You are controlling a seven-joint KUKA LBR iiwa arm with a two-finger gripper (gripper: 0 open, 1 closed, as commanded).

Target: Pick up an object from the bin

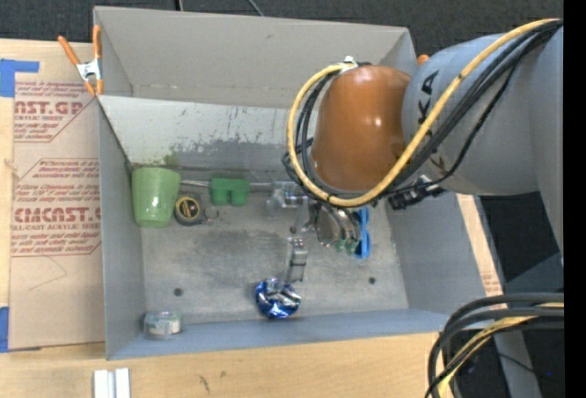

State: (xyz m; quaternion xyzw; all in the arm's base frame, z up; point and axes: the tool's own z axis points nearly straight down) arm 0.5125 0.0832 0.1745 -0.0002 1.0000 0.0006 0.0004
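Blue shiny crumpled object [277, 300] lies on the floor of the grey bin [229, 48], lower middle of the frame and near the front wall. The gripper [294, 275] ends just beside the object's upper edge, and whether the pincer is wide or narrow cannot be told. The arm's orange cover [359, 126] sits at the bin's upper right, while at left of centre stand a light green cup [154, 195], a dark green block [229, 190] and a small round brass-coloured thing [188, 209] between them, with a small grey piece [161, 323] in the lower left corner.
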